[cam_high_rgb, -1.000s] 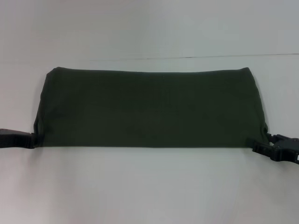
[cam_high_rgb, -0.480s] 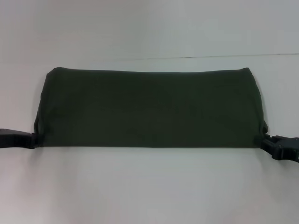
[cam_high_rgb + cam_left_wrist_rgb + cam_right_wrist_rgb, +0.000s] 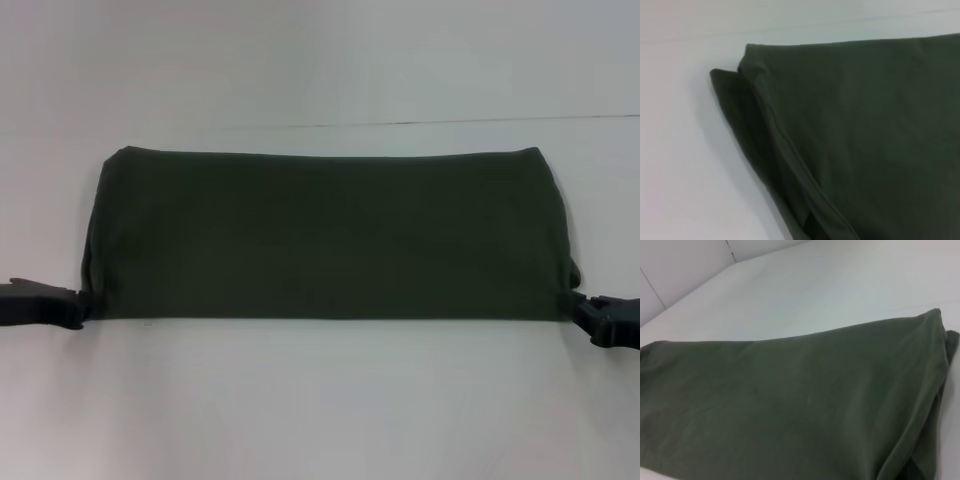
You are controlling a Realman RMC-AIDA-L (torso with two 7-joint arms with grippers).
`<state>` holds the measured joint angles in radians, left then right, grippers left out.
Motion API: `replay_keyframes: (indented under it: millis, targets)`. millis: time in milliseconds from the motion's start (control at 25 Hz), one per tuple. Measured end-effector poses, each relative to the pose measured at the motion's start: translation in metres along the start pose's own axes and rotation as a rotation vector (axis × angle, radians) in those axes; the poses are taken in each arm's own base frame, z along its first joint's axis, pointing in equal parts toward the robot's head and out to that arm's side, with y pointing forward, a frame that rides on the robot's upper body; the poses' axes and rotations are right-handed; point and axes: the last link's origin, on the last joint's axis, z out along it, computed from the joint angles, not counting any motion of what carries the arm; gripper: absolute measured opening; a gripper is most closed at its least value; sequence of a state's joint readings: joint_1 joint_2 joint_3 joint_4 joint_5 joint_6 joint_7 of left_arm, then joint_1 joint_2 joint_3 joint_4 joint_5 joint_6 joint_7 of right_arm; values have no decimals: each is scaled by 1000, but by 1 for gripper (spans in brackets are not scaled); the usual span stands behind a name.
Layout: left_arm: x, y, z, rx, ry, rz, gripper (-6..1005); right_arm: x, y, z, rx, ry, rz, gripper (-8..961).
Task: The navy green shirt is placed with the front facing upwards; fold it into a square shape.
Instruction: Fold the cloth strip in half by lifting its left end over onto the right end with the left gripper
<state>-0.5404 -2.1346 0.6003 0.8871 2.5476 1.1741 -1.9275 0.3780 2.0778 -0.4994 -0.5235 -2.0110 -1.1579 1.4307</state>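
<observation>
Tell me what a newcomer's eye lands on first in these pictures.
First, the navy green shirt: a wide dark band folded flat across the middle of the white table, no lettering showing. Next, the two black grippers at its near corners, the left gripper at the shirt's left end and the right gripper at its right end. The left wrist view shows stacked layers at the shirt's folded edge.

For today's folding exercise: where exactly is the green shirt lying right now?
In the head view, the green shirt lies folded into a wide band at the table's centre, the left gripper and right gripper at its near corners.
</observation>
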Motion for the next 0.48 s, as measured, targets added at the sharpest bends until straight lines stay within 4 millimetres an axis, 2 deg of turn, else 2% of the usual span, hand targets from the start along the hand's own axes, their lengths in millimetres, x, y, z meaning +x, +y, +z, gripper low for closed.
replay_keyframes:
  millis: [280, 480]
  targets:
    - [-5, -1, -6, -10, 14, 24, 46, 3, 1, -6, -19, -10, -20, 29]
    - [-10, 2, -24, -43, 100, 41, 45, 8, 5, -17, -52, -45, -49, 30]
